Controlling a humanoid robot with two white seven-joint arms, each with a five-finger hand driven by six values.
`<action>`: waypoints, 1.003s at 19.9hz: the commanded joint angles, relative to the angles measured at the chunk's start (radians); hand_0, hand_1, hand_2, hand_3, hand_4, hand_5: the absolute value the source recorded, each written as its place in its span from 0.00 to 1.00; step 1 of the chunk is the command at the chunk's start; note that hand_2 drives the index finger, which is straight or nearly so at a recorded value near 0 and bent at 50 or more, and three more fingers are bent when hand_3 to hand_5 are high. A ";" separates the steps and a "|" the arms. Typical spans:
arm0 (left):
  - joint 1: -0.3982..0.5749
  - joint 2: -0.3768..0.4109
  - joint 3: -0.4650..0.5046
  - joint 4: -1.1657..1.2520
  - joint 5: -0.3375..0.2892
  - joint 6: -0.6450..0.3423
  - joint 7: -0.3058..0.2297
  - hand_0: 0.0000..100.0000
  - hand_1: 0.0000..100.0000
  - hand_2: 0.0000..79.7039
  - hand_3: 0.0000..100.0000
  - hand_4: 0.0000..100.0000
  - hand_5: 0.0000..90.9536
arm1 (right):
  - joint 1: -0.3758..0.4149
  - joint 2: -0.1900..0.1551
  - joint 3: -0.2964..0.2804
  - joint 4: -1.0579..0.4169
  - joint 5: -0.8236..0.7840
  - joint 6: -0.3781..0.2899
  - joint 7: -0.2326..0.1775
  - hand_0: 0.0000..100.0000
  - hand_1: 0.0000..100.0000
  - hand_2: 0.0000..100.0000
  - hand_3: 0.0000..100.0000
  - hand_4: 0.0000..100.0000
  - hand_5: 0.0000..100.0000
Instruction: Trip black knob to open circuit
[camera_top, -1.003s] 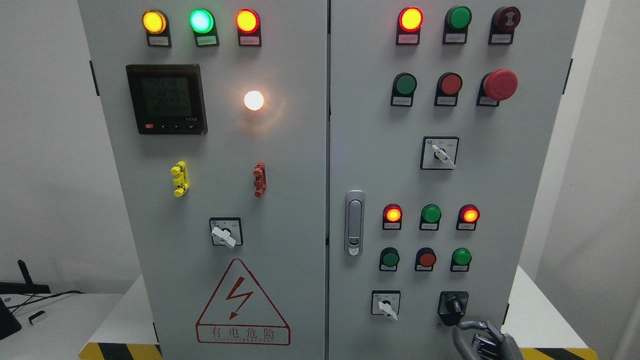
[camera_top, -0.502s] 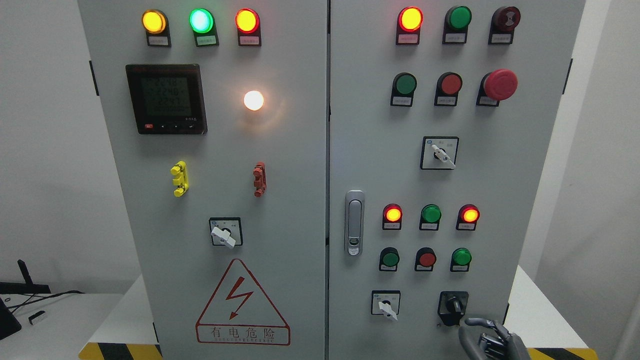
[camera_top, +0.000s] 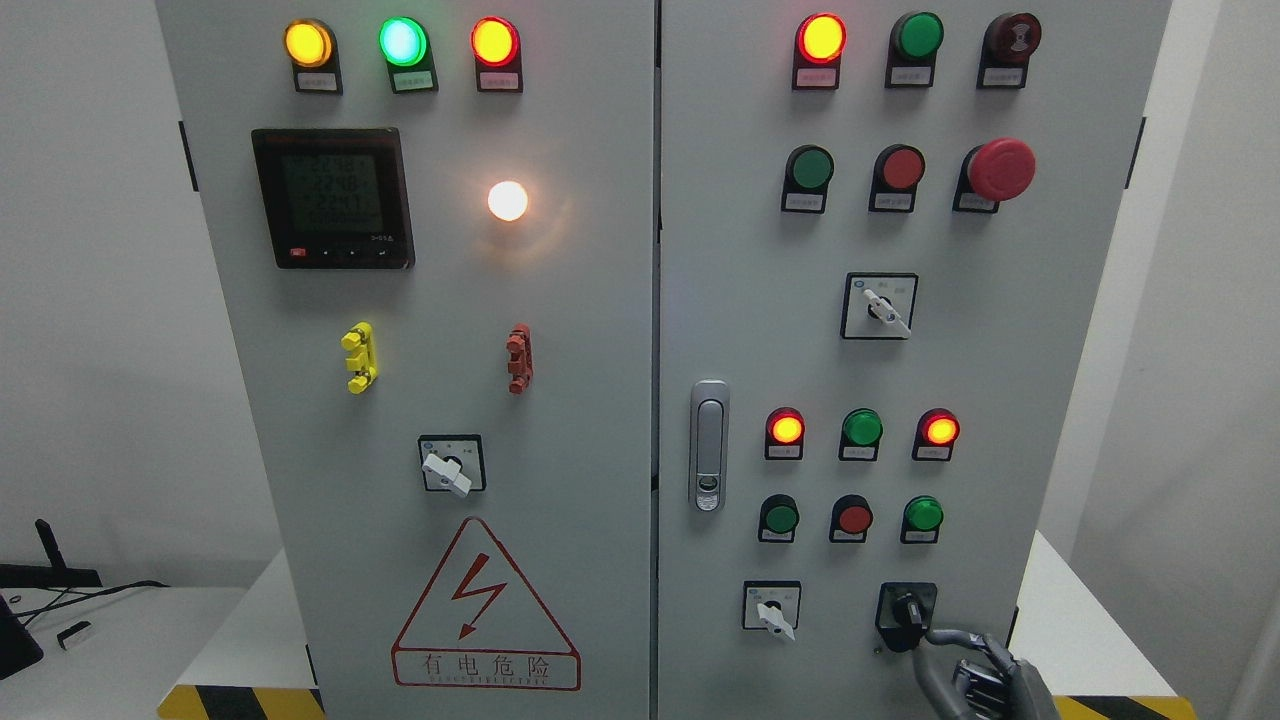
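The black knob (camera_top: 906, 610) sits on a black square plate at the lower right of the grey cabinet's right door (camera_top: 740, 300), its handle pointing up and slightly left. My right hand (camera_top: 962, 668) rises from the bottom edge just below and right of the knob. Its grey fingers (camera_top: 950, 637) arch loosely toward the plate, and the foremost tip lies at the plate's lower right corner. Nothing is held. My left arm does not show.
A white selector switch (camera_top: 771, 606) sits left of the knob. Green and red buttons (camera_top: 855, 519) and lit red lamps (camera_top: 786, 429) are above it. A silver door latch (camera_top: 709, 445) is near the door seam. The cabinet stands on a white table (camera_top: 1080, 630).
My right hand has risen and shifted slightly right, bringing its arched fingers up to the knob plate's lower right corner. The knob's handle looks unchanged.
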 joint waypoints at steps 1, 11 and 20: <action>0.000 0.000 0.000 0.000 -0.031 0.000 -0.001 0.12 0.39 0.00 0.00 0.00 0.00 | -0.008 0.005 -0.012 -0.004 0.000 0.003 -0.001 0.37 0.69 0.43 1.00 1.00 0.95; 0.000 0.000 0.000 0.000 -0.031 0.000 -0.001 0.12 0.39 0.00 0.00 0.00 0.00 | 0.005 0.003 0.007 -0.013 0.000 0.001 -0.003 0.38 0.69 0.43 1.00 1.00 0.95; 0.000 0.000 0.000 0.000 -0.031 0.000 -0.001 0.12 0.39 0.00 0.00 0.00 0.00 | 0.008 0.005 0.022 -0.019 0.000 0.003 -0.003 0.38 0.69 0.43 1.00 1.00 0.95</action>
